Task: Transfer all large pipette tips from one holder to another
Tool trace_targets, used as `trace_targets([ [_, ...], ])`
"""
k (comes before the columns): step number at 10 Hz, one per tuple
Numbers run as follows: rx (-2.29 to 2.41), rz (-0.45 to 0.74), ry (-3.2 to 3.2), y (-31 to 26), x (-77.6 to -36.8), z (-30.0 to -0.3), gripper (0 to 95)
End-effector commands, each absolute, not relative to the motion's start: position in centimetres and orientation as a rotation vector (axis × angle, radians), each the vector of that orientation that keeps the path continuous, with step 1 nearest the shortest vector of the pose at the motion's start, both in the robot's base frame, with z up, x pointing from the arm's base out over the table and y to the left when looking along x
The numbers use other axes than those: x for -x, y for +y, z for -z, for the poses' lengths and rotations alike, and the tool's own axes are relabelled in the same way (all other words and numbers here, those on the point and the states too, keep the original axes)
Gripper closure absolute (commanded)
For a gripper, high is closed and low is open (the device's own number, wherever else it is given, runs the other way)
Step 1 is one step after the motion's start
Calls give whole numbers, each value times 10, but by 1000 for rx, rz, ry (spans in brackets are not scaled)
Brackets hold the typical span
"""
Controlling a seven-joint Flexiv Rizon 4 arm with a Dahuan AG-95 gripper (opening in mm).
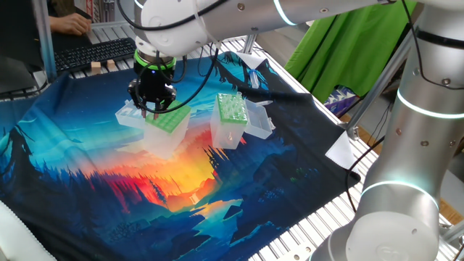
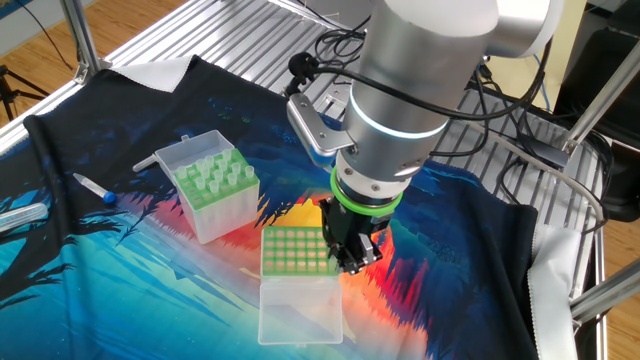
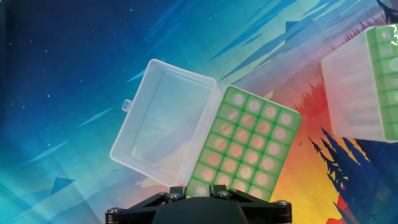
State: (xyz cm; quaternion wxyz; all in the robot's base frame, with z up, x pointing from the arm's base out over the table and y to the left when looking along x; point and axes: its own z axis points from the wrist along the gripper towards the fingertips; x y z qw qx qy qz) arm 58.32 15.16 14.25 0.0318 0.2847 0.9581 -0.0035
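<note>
A slatted metal table [image 2: 240, 20] carries a dark cloth [image 2: 130, 270] printed with a blue forest and an orange sunset. At one edge of the room sits a black keyboard [image 1: 94, 51] with somebody's hand [image 1: 70, 25] beside it. A sheet of green fabric [image 1: 341, 51] hangs off to the side. A small pen-like tool with a blue end [image 2: 95, 189] lies on the cloth.

The large pipette tips [image 2: 215, 178] are whitish, see-through cones standing upright in rows. They poke above the green top plate of a clear box [image 2: 215, 218], whose lid lies open behind it. Near it, but not touching, is a second clear box [image 2: 290, 250] with a green grid of holes. Its clear lid [image 2: 300, 312] is folded open above the cloth.

The gripper [image 2: 350, 262] points straight down over the far edge of that gridded box. Its jaws are not clenched on anything.
</note>
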Motion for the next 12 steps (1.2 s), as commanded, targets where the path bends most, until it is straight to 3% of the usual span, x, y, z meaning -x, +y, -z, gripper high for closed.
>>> trace_targets([
  [1, -871, 11, 2951, 152, -584, -142, 760],
  [8, -843, 20, 2953, 149, -586, -139, 760],
  [9, -835, 18, 2955, 149, -586, -139, 950],
  [12, -842, 14, 2955, 149, -586, -139, 950],
])
